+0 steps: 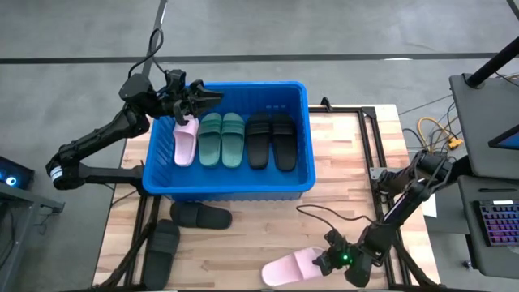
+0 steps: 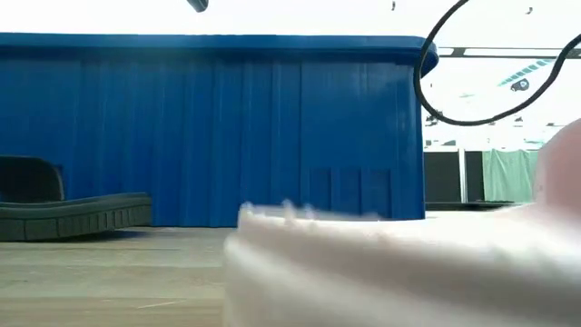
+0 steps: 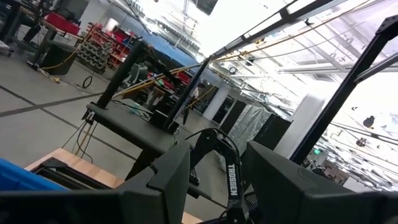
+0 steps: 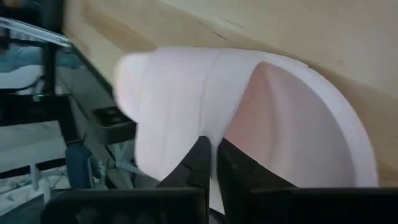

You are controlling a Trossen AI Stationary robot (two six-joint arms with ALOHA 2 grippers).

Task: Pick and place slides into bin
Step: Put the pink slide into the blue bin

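Observation:
The blue bin (image 1: 162,174) stands at the table's far middle. Inside it lie a pale pink slide (image 1: 186,139), two green slides (image 1: 221,139) and two black slides (image 1: 271,139). Another pale pink slide (image 1: 290,267) lies on the table near the front edge, and my right gripper (image 1: 328,261) is shut on it; it fills the foreground of the low view (image 2: 408,272). Two black slides (image 1: 201,216) (image 1: 162,248) rest on the table in front of the bin's left part. My left gripper (image 1: 203,99) hovers open over the bin's far left corner, with nothing between its fingers (image 3: 168,180). My right gripper pinches the edge of the pink slide's strap (image 4: 205,127) between its two fingers (image 4: 196,158), close to where the strap meets the footbed (image 4: 298,124). The fingers come slanting down from the table's right. The slide lies flat on the table.
A black cable (image 1: 320,212) loops over the table to the right arm. A metal frame (image 1: 375,154) runs along the table's right edge, with a keyboard (image 1: 496,223) beyond it. Bare wood shows between the bin and the front edge (image 1: 268,227).

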